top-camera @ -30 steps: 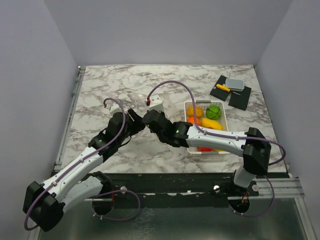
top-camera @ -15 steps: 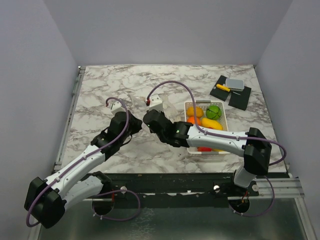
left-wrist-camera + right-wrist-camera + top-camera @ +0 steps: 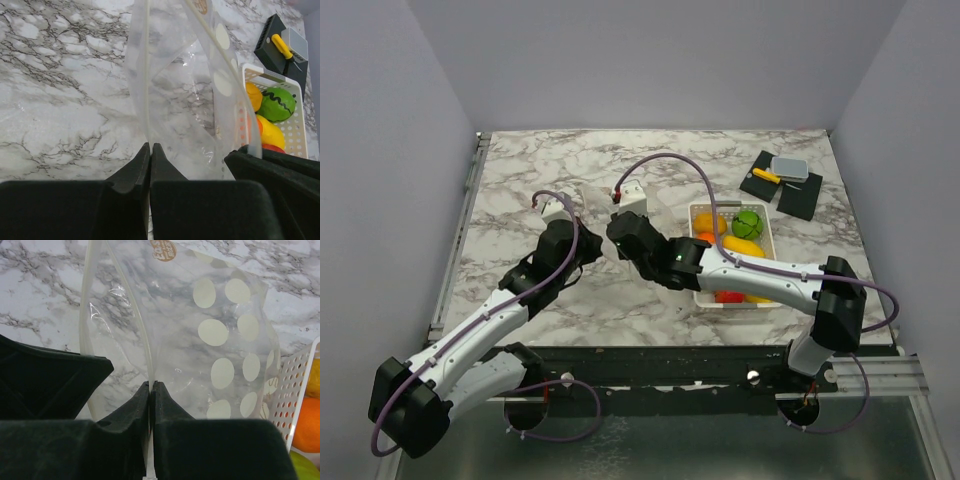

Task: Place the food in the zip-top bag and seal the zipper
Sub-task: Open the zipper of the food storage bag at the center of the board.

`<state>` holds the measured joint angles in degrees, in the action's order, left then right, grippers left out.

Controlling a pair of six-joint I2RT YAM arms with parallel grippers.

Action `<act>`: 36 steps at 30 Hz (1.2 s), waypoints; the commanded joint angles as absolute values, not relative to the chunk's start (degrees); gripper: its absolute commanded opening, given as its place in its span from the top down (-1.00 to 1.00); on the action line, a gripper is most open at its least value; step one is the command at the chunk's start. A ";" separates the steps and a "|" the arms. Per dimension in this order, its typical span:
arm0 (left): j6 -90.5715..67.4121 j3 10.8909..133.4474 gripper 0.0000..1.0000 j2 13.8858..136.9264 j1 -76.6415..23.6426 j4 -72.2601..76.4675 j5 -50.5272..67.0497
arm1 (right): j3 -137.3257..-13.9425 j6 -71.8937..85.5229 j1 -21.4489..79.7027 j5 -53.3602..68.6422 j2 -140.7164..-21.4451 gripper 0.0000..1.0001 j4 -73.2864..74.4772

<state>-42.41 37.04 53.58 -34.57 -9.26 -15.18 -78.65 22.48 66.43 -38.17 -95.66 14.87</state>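
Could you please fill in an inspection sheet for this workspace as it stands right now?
Surface: marble-patterned table.
Job's things: clear, dotted zip-top bag held up between both tools, no food inside; its zipper strip looks unsealed, mouth parted. Toy fruits all sit in the white slotted basket.
Clutter: black pads, grey lidded box and a yellow-handled item at the far right.
Grippers: left tool shut on one bag lip; right tool shut on the other.
Cables: purple cable loops over the right arm, another over the left.
Surroundings: plain grey walls; nothing else seen.
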 commanded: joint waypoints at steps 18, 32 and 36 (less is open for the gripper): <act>-37.38 41.74 1.00 53.29 -34.29 -13.46 -12.74 | -90.39 22.70 67.67 -43.18 -104.59 0.33 23.75; -31.79 49.70 1.00 53.99 -34.28 -22.81 -13.28 | -93.57 22.15 68.12 -51.78 -104.32 0.99 28.71; -28.31 54.41 1.00 54.45 -34.28 -28.11 -14.63 | -92.05 21.08 67.95 -54.42 -102.85 0.99 28.75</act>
<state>-33.23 49.43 53.91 -34.57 -21.21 -13.50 -92.31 22.15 67.57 -48.88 -104.16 26.81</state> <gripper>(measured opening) 0.006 0.015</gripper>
